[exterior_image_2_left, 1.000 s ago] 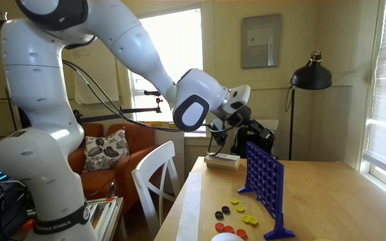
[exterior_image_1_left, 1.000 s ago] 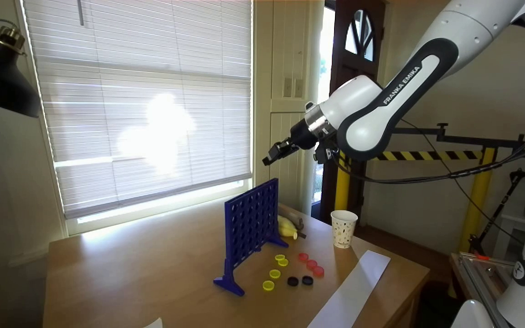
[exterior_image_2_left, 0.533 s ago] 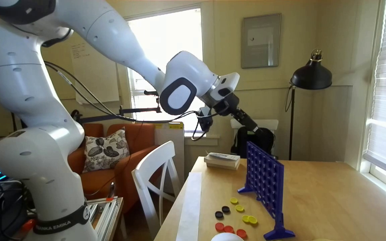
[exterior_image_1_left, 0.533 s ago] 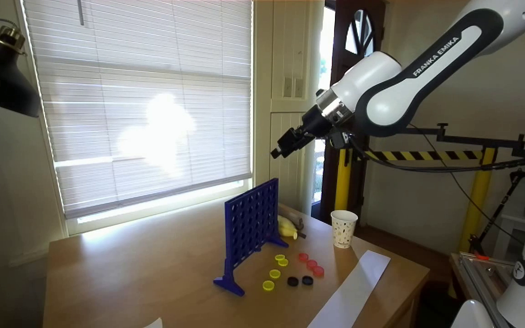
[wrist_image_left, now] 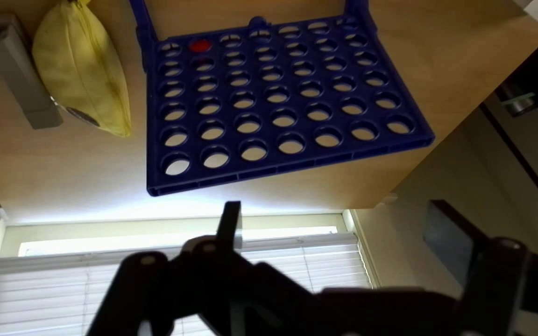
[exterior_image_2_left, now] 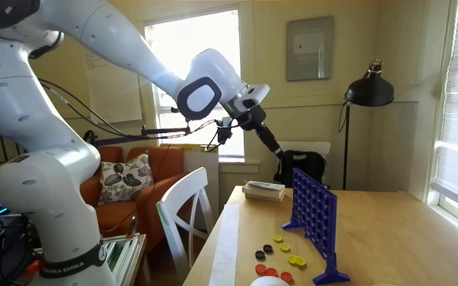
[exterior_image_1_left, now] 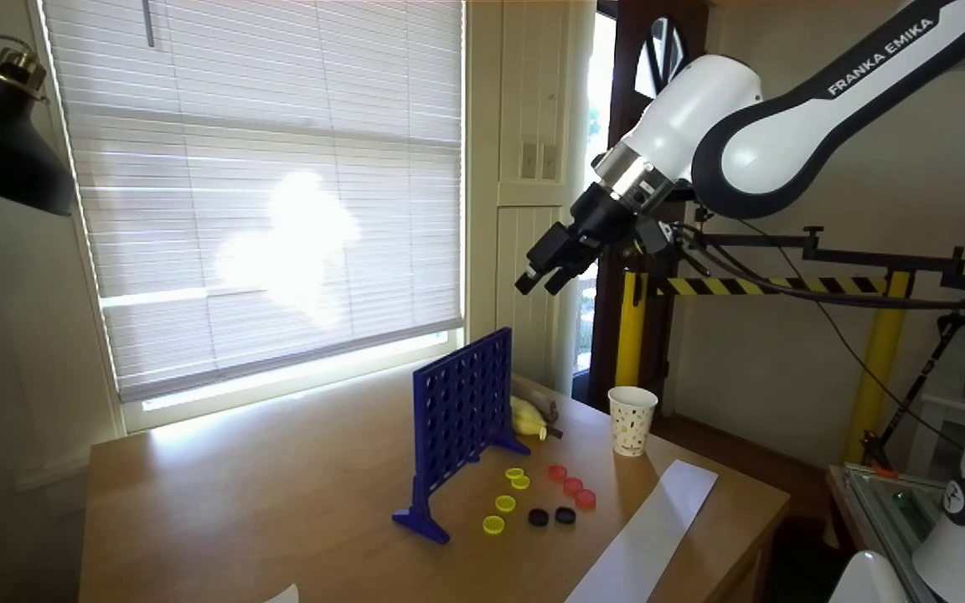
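The tool [wrist_image_left: 339,226] was spread, its two fingers far apart, with part of the window blinds [wrist_image_left: 332,261] showing through the gap in the wrist view. It hung in the air above the counter [exterior_image_1_left: 239,502], tilted downward. The nearest thing to it was the blue rack [wrist_image_left: 291,81], and the two were apart.

The rack stood upright on the counter on its two feet, its face covered with rows of round holes. In the wrist view, red showed in one hole of the row closest to the feet.

Small discs lay on the counter along one side of the rack. Four yellow discs [exterior_image_1_left: 505,503] were closest to it, two of them touching or overlapping. Two black discs [exterior_image_1_left: 565,516] sat side by side a little farther out, and three red discs [exterior_image_1_left: 573,486] made a short line. A paper cup [exterior_image_1_left: 632,421] stood upright near the red ones, and a strip of white paper [exterior_image_1_left: 646,532] ran along the counter's edge.

By one end of the rack lay a yellow banana [wrist_image_left: 82,70], with a brown bar [wrist_image_left: 22,77] just beside it. Past the opposite end, small books [exterior_image_2_left: 264,191] were stacked in an exterior view, and a black backpack [exterior_image_2_left: 304,169] hung on a chair beyond.
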`<state>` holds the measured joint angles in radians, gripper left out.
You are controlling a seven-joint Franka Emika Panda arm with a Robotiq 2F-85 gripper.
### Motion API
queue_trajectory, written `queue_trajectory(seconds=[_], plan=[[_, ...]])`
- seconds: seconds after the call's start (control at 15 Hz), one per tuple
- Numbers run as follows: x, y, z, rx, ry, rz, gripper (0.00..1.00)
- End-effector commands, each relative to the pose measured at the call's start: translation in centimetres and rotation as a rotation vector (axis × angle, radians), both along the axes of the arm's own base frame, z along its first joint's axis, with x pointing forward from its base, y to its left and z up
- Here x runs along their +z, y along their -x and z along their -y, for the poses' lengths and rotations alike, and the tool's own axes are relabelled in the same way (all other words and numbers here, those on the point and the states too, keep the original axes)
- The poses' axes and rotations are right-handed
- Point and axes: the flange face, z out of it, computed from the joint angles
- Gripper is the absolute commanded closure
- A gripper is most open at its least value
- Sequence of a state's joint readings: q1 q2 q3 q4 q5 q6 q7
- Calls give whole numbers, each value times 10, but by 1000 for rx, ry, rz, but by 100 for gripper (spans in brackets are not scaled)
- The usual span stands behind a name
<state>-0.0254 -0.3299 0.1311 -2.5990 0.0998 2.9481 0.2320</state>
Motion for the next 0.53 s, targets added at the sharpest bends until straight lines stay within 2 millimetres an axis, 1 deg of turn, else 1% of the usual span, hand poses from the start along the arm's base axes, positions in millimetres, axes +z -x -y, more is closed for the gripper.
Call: queue_trajectory(seconds=[0.0, 0.27, 0.47], plan=[[3, 14, -6, -23, -47, -75, 0], [2, 24, 0, 14, -38, -164, 0], [0, 29, 10, 69, -62, -218, 0]])
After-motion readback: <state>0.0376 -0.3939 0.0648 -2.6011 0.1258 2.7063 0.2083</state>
